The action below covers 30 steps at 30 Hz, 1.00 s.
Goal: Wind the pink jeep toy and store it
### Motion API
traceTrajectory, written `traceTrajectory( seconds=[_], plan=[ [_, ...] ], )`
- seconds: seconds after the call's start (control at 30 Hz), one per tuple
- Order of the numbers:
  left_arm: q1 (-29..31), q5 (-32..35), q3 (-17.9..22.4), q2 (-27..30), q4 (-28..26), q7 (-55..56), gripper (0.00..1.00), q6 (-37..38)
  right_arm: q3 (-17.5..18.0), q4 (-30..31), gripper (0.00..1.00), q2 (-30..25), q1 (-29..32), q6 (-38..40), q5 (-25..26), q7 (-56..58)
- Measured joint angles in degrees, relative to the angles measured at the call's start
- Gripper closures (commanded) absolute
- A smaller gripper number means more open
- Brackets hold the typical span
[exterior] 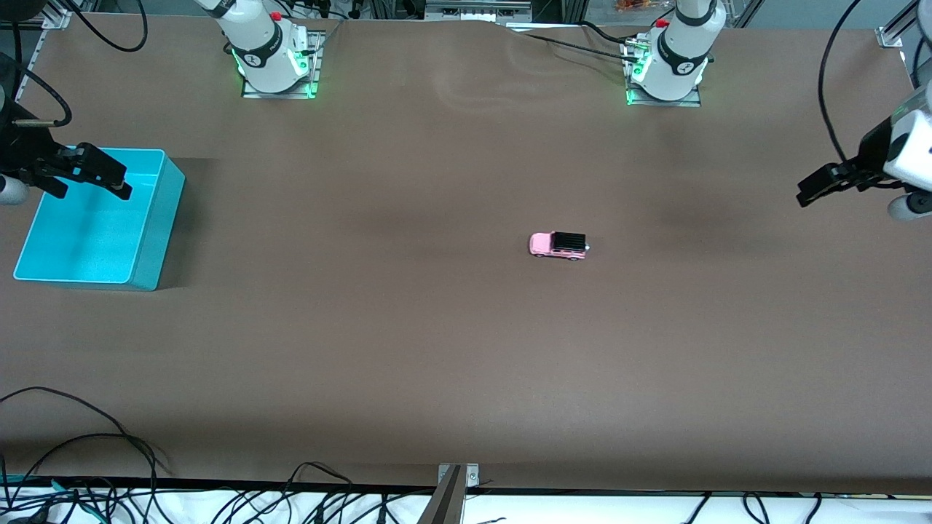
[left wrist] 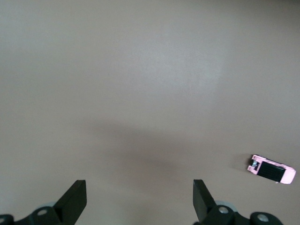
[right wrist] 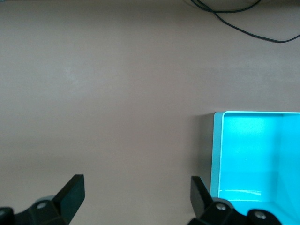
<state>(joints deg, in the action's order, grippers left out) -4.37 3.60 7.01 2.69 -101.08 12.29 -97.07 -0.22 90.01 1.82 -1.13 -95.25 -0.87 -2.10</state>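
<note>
- The pink jeep toy (exterior: 558,245), a tiny boxy car with a light pink body, a black roof over its rear part and dark wheels, stands on its wheels on the bare brown table (exterior: 451,349), near the middle and somewhat toward the left arm's end.
- The left gripper (exterior: 814,185) hangs in the air over the table at the left arm's end, its two black fingers (left wrist: 75,200) spread wide with nothing between them.
- In the left wrist view the pink jeep toy (left wrist: 272,169) lies on the tabletop outside the gap between those fingers, well apart from either fingertip and touching neither.
- The right gripper (exterior: 91,185) hangs over the open turquoise rectangular plastic bin (exterior: 156,240) at the right arm's end of the table, its black fingers (right wrist: 71,193) likewise released and gripping nothing.
- The right wrist view shows one corner of the turquoise bin (right wrist: 218,154) just beside one finger, with its inner floor bare.
- The pink jeep toy sits well apart from the turquoise bin and from the right gripper, with open tabletop between them.
- A black cable (right wrist: 243,21) lies on the table, seen in the right wrist view.
</note>
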Motion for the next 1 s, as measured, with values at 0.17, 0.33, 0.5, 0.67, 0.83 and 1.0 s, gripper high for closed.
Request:
traceTrajectory(
  seconds=[0.17,0.33,0.5,0.67,0.83,1.0],
  plan=[
    [0.0,0.0,0.3,0.0,0.8,-1.5,0.00,0.8,0.0,0.0,0.00,0.0,0.0,0.0,0.0,0.0],
    [0.0,0.0,0.3,-0.1,0.8,-1.7,0.00,0.9,0.0,0.0,0.00,0.4,0.0,0.0,0.0,0.0],
    [0.0,0.0,0.3,-0.1,0.8,-1.8,0.00,1.1,0.0,0.0,0.00,0.8,0.0,0.0,0.0,0.0],
    [0.0,0.0,0.3,-0.1,0.8,-1.8,0.00,1.4,0.0,0.2,0.00,2.0,0.0,0.1,0.0,0.0],
    [0.0,0.0,0.3,-0.1,0.8,-1.9,0.00,1.7,-0.1,-0.1,0.00,6.3,0.2,-1.0,0.0,-0.1],
    [0.0,0.0,0.3,-0.1,0.9,-2.0,0.00,2.2,-0.1,-1.7,0.00,8.6,0.2,-1.3,0.0,-0.1]
  ],
)
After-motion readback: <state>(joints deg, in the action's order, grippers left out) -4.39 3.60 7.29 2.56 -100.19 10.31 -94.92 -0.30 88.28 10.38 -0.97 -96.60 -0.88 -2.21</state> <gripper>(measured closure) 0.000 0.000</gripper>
